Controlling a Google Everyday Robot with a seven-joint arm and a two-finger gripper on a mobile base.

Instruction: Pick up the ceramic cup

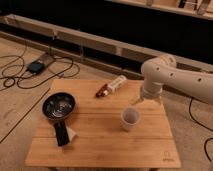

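Wooden table (pixel 100 145) fills the foreground. White robot arm (pixel 185 80) enters from the right. Black pan (pixel 58 107) sits at the table's left; red-capped white bottle (pixel 112 86) lies near the far edge. Ceramic cup (pixel 130 119) stands upright right of centre, with the gripper (pixel 146 101) just behind it, jaws spread, holding nothing.

Room's pretty dim w/ warm light. Plank wood bench (pixel 100 145) sits mid-frame on a tan floor (pixel 20 115). Black cables (pixel 15 75) loop over the floor at left, near a small dark box (pixel 37 65); another cable (pixel 202 145) at right. Long low beams (pixel 95 42) w/ dark gaps run along the back. My end effector (pixel 146 100) hangs over the bench's far right part.
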